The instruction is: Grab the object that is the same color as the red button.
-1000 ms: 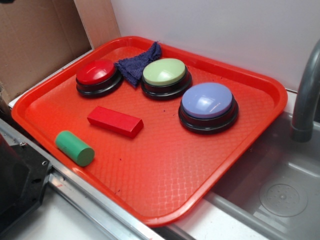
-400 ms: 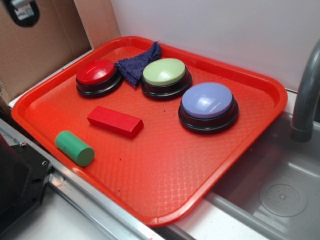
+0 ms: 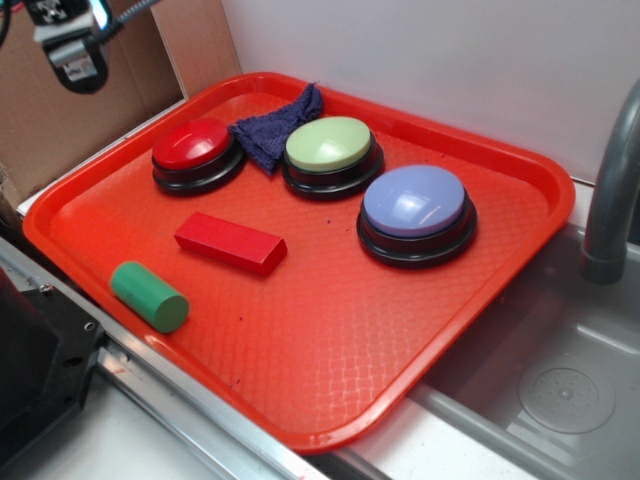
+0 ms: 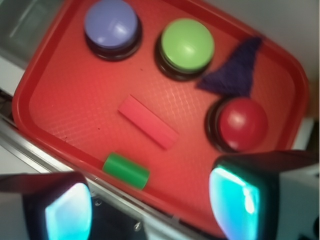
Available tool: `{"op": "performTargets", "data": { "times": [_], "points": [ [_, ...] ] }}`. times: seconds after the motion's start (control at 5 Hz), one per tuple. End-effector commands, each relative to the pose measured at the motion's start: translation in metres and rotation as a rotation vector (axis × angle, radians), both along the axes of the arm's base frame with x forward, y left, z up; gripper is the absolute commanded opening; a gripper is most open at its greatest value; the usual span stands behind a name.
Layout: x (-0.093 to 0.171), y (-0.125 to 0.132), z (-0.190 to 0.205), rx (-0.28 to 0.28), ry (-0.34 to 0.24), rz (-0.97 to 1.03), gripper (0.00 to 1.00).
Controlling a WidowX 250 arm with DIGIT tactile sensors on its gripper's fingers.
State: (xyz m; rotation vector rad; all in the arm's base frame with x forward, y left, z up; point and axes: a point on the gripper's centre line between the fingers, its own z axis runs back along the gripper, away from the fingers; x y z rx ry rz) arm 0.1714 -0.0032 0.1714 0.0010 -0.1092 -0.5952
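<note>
Cardboard stands behind the left of a red tray, which sits beside a grey sink with a faucet at the right edge. On the tray's near-left area lies the red block, flat and apart from everything else; in the wrist view it shows as a pale red bar in the middle of the tray. A green cylinder lies on its side near the tray's front-left rim, just in front of the block. Along the back stand three buttons: the red button at the left, a pale green one in the middle, and a lavender one to the right. A dark blue cloth lies between the red and green buttons, touching both. The gripper hangs high at the upper left, in front of the cardboard and well clear of the tray. In the wrist view its fingers stand wide apart with nothing between them.
</note>
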Motion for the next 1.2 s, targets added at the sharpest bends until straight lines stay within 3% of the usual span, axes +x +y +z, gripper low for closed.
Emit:
{"op": "performTargets", "data": {
  "times": [0.0, 0.2, 0.6, 0.8, 1.0],
  "points": [
    [0.028, 0.000, -0.039, 0.047, -0.020, -0.276, 1.00],
    [0.036, -0.006, -0.069, 0.112, -0.033, -0.454, 1.00],
    [0.045, -0.016, -0.121, 0.131, 0.033, -0.587, 1.00],
    [0.046, -0.015, -0.139, 0.108, 0.076, -0.638, 1.00],
    [0.039, -0.023, -0.155, 0.116, 0.108, -0.680, 1.00]
  ]
}}
